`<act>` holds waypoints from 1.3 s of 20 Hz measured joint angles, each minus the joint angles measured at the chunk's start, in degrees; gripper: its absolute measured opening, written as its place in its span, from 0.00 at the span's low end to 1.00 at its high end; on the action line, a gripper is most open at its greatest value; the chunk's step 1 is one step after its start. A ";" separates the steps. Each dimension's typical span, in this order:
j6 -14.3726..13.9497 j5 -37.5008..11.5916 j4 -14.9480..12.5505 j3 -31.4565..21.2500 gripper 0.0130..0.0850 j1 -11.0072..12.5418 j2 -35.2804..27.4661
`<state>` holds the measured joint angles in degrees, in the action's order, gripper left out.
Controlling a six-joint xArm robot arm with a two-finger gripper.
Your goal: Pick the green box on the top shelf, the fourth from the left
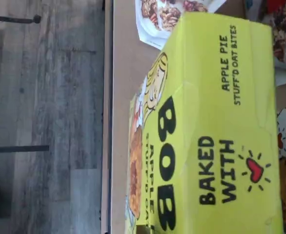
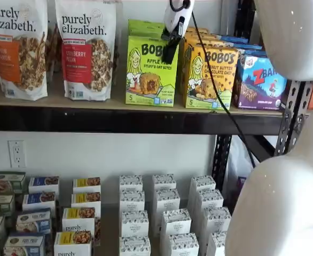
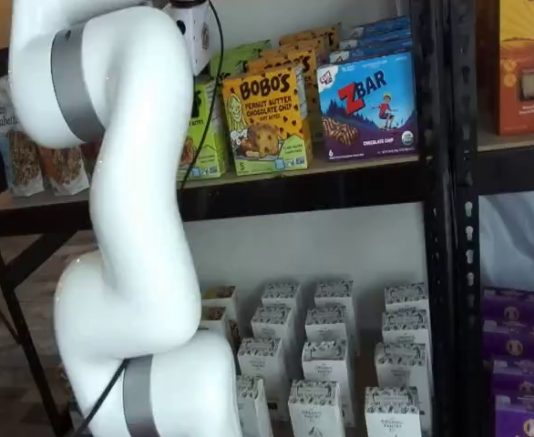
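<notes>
Gripper [image 2: 169,47] down over the green box [image 2: 151,71] on the top shelf [image 2: 146,118]; grip can't be told.

Green box stands upright at the front edge of the top shelf in both shelf views, with the yellow-orange Bobo's box [image 2: 209,76] just beside it on one side and the granola bag [image 2: 87,49] near on the other; the blue ZBar box [image 2: 262,82] is further along toward the shelf's end by the black upright [image 2: 291,114]. In a shelf view the white gripper body with a black finger hangs over the box's top front, cable [image 2: 215,85] trailing down; only one finger is clear, so no gap or clamp can be read. Wrist view shows the box's lime top panel [image 1: 216,136] close up, filling much of the right half of the picture. In the other shelf view the arm [image 3: 121,237] covers most of the green box. Small white boxes [image 2: 167,213] sit on the lower level.
</notes>
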<state>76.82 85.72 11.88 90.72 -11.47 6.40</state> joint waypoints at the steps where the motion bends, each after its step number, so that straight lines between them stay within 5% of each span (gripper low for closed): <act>1: 0.00 0.60 -0.11 0.49 0.61 0.01 -0.28; 26: 0.11 0.98 -0.02 0.84 0.61 0.17 -0.43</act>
<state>76.92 86.70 11.86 91.57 -11.30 5.97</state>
